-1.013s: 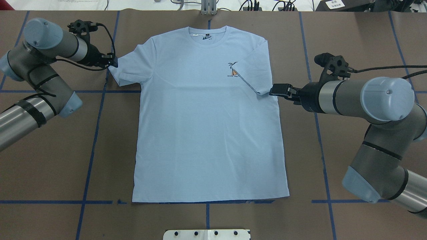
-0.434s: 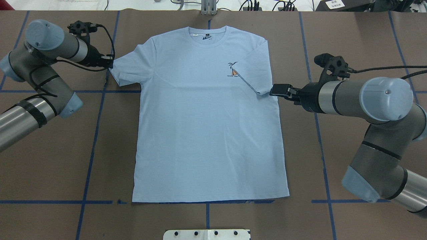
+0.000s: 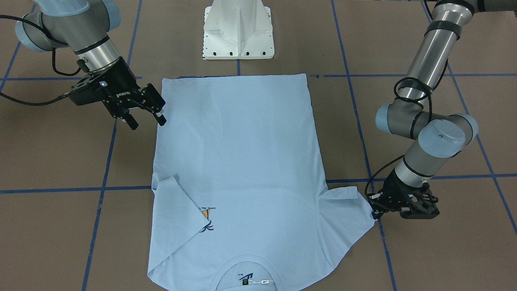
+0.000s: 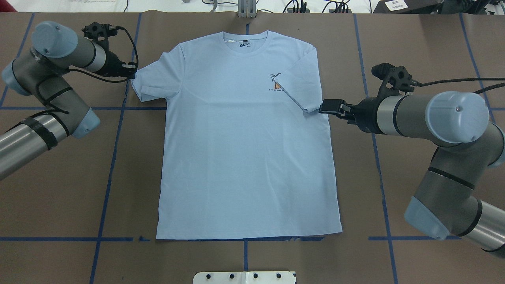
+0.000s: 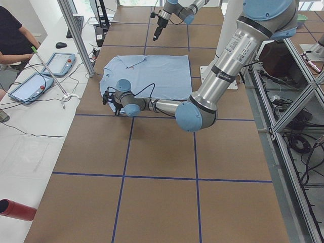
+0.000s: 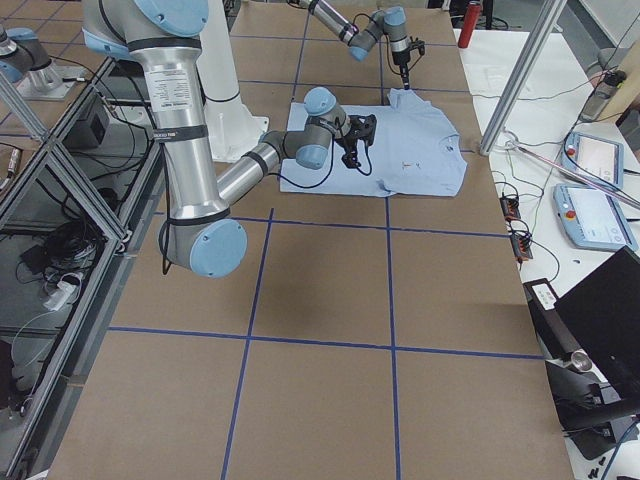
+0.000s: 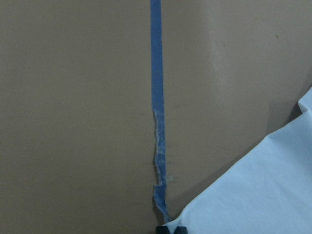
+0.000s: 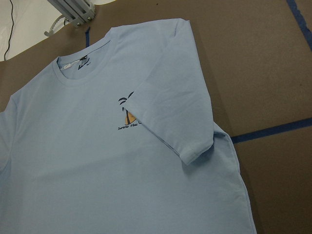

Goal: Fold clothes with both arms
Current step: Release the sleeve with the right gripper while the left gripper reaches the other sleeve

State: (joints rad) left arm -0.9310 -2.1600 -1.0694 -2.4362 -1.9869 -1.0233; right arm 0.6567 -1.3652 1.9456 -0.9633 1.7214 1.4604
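Observation:
The light blue T-shirt (image 4: pixel 244 138) lies flat, face up, collar toward the table's far edge. One sleeve (image 4: pixel 303 79) is folded inward over the chest and half covers the palm-tree print (image 8: pixel 127 114). The other sleeve (image 3: pixel 343 218) lies spread out. My left gripper (image 4: pixel 133 73) sits low at that sleeve's outer corner, shut on the hem; in the left wrist view its fingertips (image 7: pixel 170 229) meet at the cloth's corner (image 7: pixel 263 195). My right gripper (image 3: pixel 147 120) hovers open and empty beside the shirt's edge, just below the folded sleeve.
The white pedestal base (image 3: pixel 238 30) stands behind the shirt's hem. Blue tape lines (image 4: pixel 114 157) cross the brown table. An aluminium post (image 4: pixel 246 10) rises at the far edge beyond the collar. A person (image 5: pixel 12 35) sits at a side bench with tablets.
My left gripper has stayed in place at the spread sleeve's edge and narrowed onto the hem. The right arm and the shirt's body have not moved.

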